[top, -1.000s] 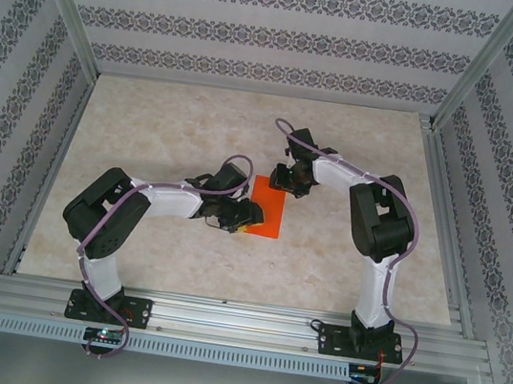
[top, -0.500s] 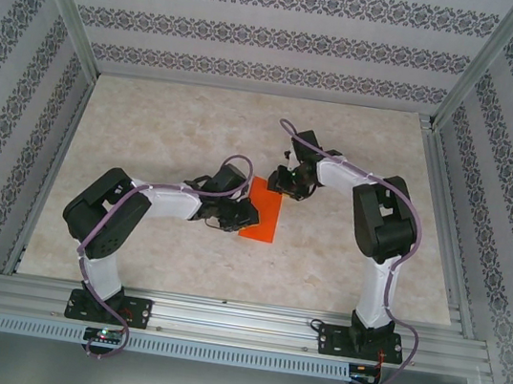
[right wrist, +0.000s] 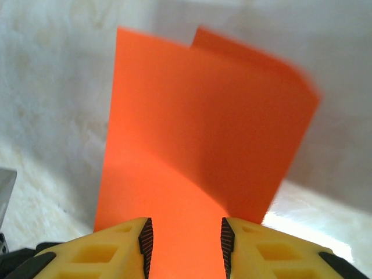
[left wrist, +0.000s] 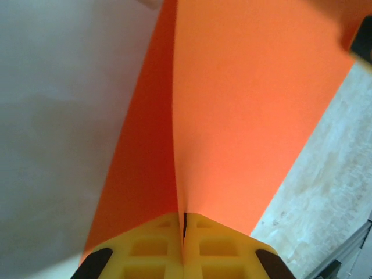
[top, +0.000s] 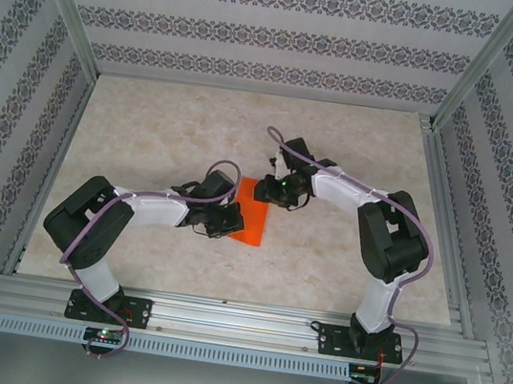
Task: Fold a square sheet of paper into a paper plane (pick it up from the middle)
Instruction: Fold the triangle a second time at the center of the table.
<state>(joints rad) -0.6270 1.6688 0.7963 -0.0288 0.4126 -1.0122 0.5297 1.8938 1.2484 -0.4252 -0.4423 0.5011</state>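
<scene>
Pinching the square sheet of paper (left wrist: 244,104), left end effector (left wrist: 183,224) hides its edge; right end effector (right wrist: 183,235) gapes above it.

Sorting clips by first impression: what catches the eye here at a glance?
The bright orange-red square sheet of paper in the middle of the pale table, bent up rather than flat. The left gripper is shut on it at a crease, while the right gripper hovers over the sheet's face with jaws apart.
</scene>
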